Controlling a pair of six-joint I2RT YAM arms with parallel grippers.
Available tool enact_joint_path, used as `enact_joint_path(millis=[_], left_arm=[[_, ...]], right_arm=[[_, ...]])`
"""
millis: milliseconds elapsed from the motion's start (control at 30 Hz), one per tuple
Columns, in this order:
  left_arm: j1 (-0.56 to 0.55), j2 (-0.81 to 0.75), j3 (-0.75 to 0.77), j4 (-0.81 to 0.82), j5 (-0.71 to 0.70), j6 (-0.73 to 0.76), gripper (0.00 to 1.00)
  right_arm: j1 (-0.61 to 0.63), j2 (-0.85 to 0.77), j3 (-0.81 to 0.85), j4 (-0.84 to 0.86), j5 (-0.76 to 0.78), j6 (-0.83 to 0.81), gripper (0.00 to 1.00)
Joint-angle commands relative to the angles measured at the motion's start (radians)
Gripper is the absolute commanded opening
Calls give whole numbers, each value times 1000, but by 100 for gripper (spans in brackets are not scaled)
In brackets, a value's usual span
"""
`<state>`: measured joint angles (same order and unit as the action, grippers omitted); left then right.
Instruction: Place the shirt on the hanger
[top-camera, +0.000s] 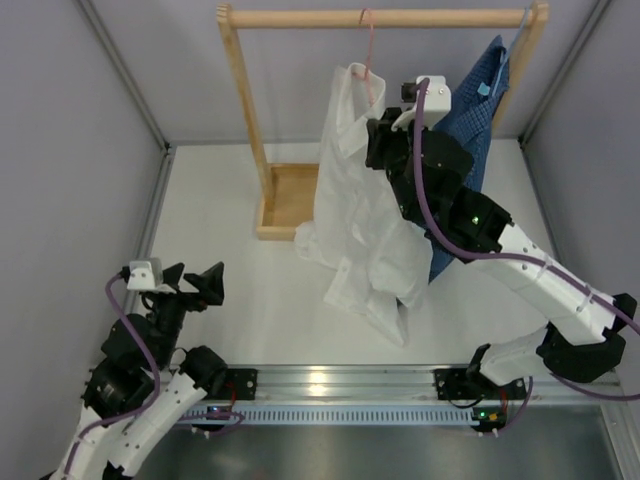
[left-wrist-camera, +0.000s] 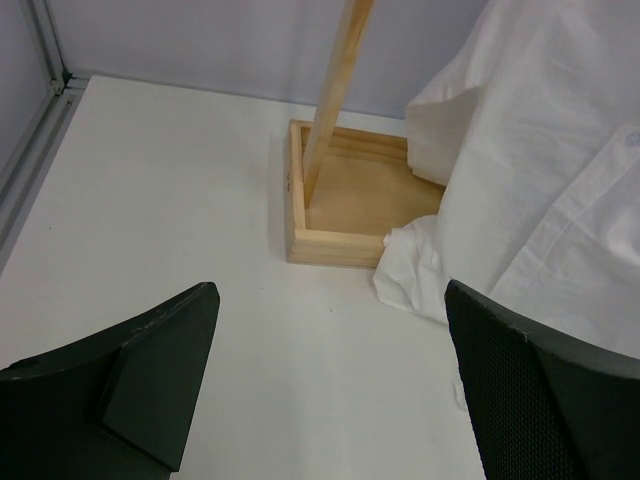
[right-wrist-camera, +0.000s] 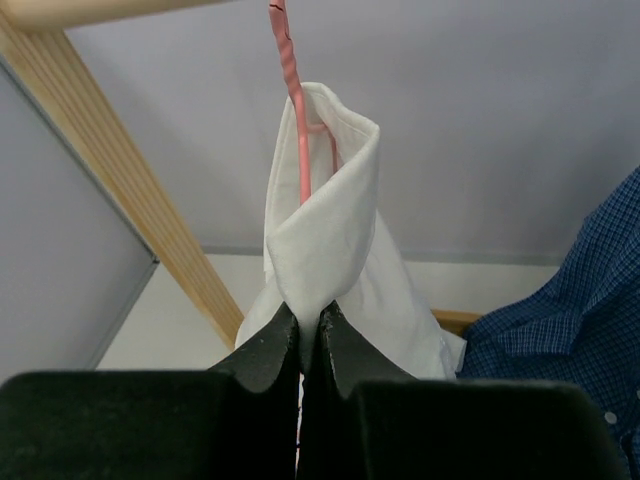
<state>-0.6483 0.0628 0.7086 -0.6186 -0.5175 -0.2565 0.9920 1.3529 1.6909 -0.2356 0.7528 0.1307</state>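
Right gripper (right-wrist-camera: 308, 320) clenched on shirt (right-wrist-camera: 330, 210) fold, hanger (right-wrist-camera: 293, 90) directly above fingertips. Left gripper (left-wrist-camera: 330, 300) released; shirt lies beyond its right finger.

Soft, even light fills all three views, leaving only faint shadows beside the shirt (top-camera: 360, 240) on the desk (top-camera: 250, 310). Glare marks the metal rail (top-camera: 320, 382) at lower centre overhead. The right end effector (right-wrist-camera: 310, 322) looks slightly soft up close.

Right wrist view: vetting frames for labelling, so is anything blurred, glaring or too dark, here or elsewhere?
Right wrist view: the right gripper, shut on the white button-up shirt, is near-black; the thin pink wire hanger is sharp. Top external view: glare on the aluminium rail. Left wrist view: shirt bright, folds readable.
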Motion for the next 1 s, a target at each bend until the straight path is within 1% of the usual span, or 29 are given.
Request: enact_joint_path(millis=[0, 67, 133, 200, 267, 367, 600, 633, 667, 700, 767, 800, 933, 967], left_arm=[[19, 51, -1, 51, -9, -7, 98], [45, 75, 3, 45, -26, -13, 98], [70, 92, 6, 42, -30, -15, 98], [116, 123, 11, 36, -33, -18, 98], [165, 153, 12, 33, -29, -20, 98], [214, 172, 14, 26, -27, -21, 98], [234, 166, 11, 26, -26, -26, 98], [233, 164, 11, 26, -32, -24, 98], [237, 170, 11, 26, -36, -29, 98], [239, 175, 11, 26, -41, -30, 98], [257, 204, 12, 26, -65, -42, 98], [266, 219, 14, 20, -72, -49, 98], [363, 317, 32, 11, -27, -55, 98], [374, 327, 34, 11, -7, -53, 98]], right_arm=[[-24, 38, 137, 124, 39, -19, 0], [-67, 90, 221, 88, 4, 4, 0], [-131, 130, 285, 12, -81, 36, 0], [-164, 187, 354, -45, -160, 67, 0], [-177, 230, 388, -73, -167, 70, 0], [-177, 236, 346, -77, -190, 102, 0], [-174, 204, 222, -24, -213, 161, 0], [-168, 192, 204, -8, -214, 162, 5], [-164, 158, 163, 25, -216, 164, 19], [-153, 138, 141, 47, -219, 161, 53], [-145, 67, 81, 82, -222, 149, 88], [-142, 43, 66, 81, -228, 149, 99], [-141, -118, -45, 35, -279, 124, 99], [-141, -186, -100, 16, -291, 113, 99]])
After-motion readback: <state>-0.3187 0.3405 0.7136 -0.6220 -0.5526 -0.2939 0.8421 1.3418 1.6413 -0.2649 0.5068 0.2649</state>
